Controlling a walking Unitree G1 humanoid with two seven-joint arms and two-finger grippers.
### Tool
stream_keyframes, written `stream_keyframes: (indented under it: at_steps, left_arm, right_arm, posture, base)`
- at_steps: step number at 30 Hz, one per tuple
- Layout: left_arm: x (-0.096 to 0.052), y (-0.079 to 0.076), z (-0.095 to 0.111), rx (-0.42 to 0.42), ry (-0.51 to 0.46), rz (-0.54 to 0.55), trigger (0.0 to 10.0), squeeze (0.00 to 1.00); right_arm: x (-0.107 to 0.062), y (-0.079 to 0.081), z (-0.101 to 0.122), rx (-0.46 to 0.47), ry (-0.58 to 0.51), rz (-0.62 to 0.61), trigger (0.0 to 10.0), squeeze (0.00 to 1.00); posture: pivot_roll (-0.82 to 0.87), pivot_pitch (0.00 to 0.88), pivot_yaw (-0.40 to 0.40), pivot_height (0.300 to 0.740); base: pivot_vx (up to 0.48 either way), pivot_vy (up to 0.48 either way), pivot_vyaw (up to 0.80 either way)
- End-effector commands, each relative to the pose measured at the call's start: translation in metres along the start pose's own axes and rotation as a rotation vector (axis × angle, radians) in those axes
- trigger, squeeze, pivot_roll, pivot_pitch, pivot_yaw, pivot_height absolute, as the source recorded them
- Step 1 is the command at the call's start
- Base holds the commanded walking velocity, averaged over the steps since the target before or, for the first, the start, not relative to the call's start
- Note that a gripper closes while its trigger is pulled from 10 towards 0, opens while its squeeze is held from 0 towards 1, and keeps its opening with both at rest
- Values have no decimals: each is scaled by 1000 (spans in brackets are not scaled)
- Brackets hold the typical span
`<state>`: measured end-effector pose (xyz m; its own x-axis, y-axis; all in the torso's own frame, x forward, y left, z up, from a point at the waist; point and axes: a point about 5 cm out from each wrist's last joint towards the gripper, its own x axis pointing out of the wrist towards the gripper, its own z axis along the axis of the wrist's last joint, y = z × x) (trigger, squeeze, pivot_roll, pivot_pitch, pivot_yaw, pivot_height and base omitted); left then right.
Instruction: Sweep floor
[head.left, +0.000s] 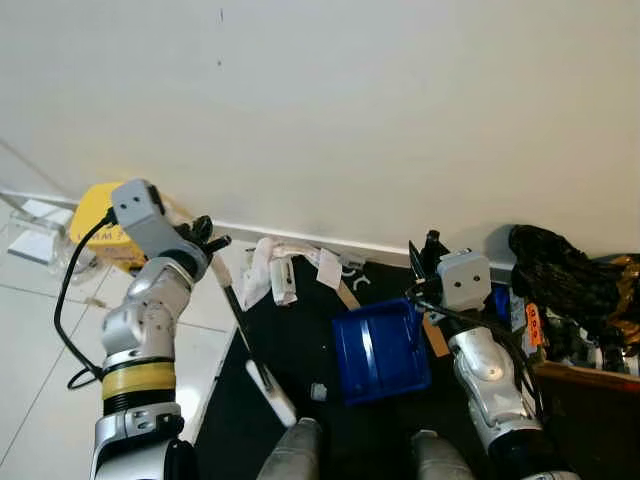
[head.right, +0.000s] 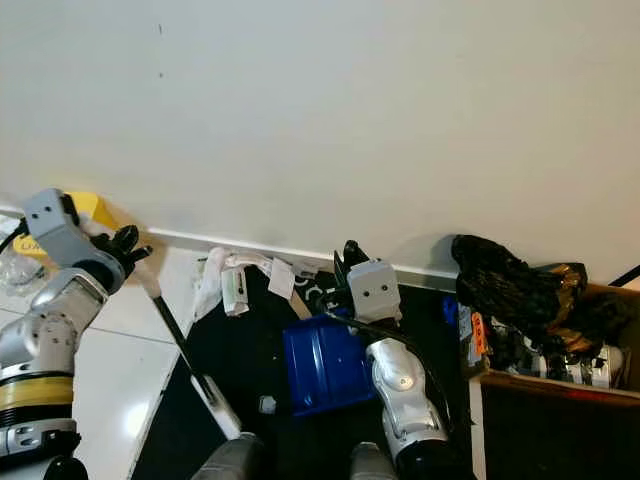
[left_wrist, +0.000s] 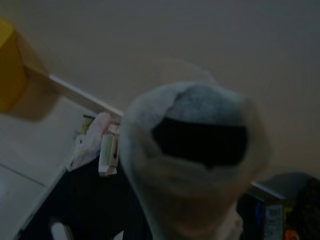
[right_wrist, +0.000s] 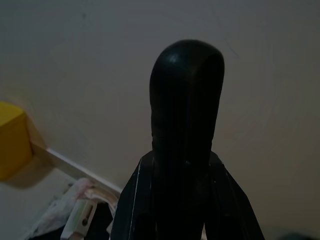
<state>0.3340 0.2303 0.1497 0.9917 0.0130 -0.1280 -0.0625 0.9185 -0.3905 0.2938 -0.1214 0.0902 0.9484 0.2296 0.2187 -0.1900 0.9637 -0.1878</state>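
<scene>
left eye view: left gripper (head.left: 205, 238) clamps broom (head.left: 248, 335), right gripper (head.left: 425, 262) clamps dustpan (head.left: 380, 350); no writing legible; black mat (head.left: 290, 350), white tile (head.left: 40, 330), white wall (head.left: 330, 100).

My left gripper (head.right: 128, 245) grips the broom handle (head.right: 172, 325), which slants down over the black mat (head.right: 255, 330). The blue dustpan (head.right: 318, 365) lies on that mat — my right gripper (head.right: 345, 262) clasps its handle, crumpled white litter (head.right: 235, 275) just beside it.

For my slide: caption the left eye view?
Left gripper holds broom; right gripper holds blue dustpan.
</scene>
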Motion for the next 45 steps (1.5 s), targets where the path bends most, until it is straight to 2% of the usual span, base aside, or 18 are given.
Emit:
stream_keyframes:
  at_steps: [1,4,7,12,18,23,32,45]
  left_arm:
    - [4,6,6,-33,-63,15,10000,0]
    - [8,8,6,-54,-78,16,10000,0]
    - [17,11,-4,-25,-55,45,10000,0]
    - [20,6,-10,-15,-37,20,10000,0]
    - [22,4,-9,-27,-66,-14,10000,0]
    - [23,6,-6,-44,-96,-14,10000,0]
    - [17,9,8,-53,-137,-41,10000,0]
    - [10,12,7,-42,-130,-48,10000,0]
  right_arm:
    - [3,4,0,26,-4,-13,10000,0]
    - [4,7,-2,28,-1,-17,10000,0]
    - [7,12,-6,19,17,-19,10000,0]
    - [9,15,-10,9,33,-20,10000,0]
    - [12,20,-10,7,29,-10,10000,0]
    - [14,27,-11,8,29,2,10000,0]
    - [12,27,-14,-11,32,-15,10000,0]
    - [12,30,-13,-10,18,-6,10000,0]
  posture:
    - [117,74,96,740]
    - [115,71,98,740]
    - [114,65,107,740]
    - [123,65,112,740]
    - [159,89,123,740]
    - [184,128,125,740]
    - [223,189,134,740]
    - [238,230,147,740]
  base:
    - [0,0,0]
    - [0,0,0]
    - [0,0,0]
    - [0,0,0]
    - [0,0,0]
    - [0,0,0]
    - [0,0,0]
    - [0,0,0]
